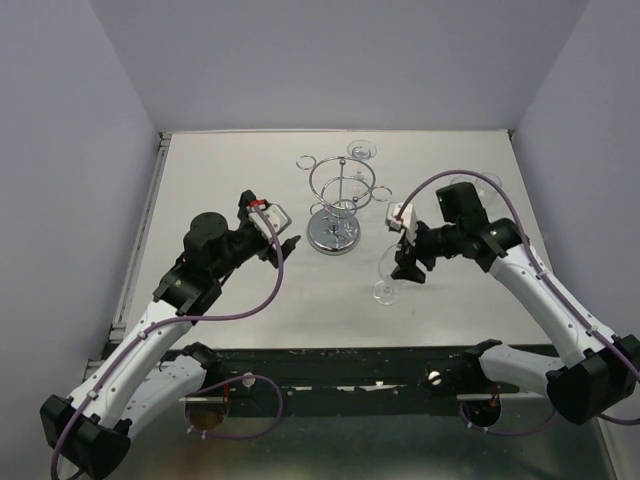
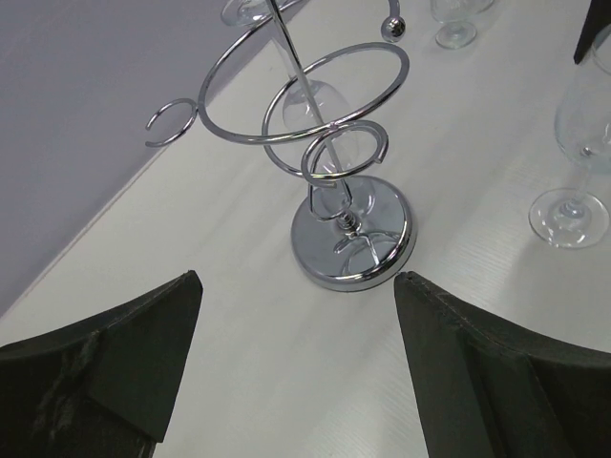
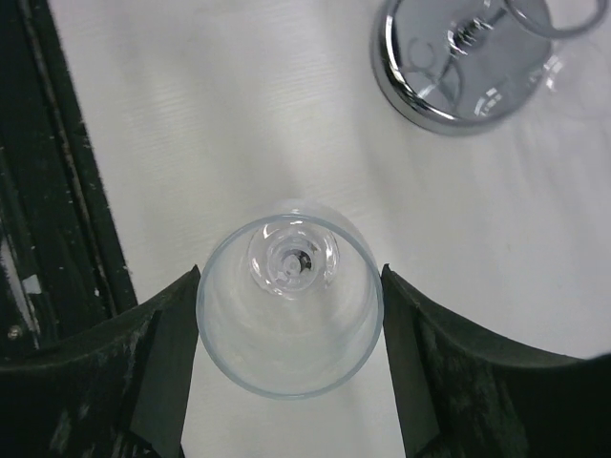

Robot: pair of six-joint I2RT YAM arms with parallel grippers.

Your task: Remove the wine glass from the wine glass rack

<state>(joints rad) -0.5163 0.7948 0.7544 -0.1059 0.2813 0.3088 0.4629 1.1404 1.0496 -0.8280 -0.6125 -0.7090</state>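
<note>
Top view: wine glass (image 1: 386, 291) is off the wine glass rack (image 1: 335, 205), held in the air just right of its base, toward the desk's near edge. Left gripper (image 1: 285, 232) sits left of the rack. Left wrist: its fingers (image 2: 115, 363) are spread, empty. Right wrist: I'm looking straight down the bowl, long axis vertical, rim up. Right gripper (image 3: 286, 367) is clamped on the bowl.

No readable text, label, brand, number or sign anywhere.
</note>
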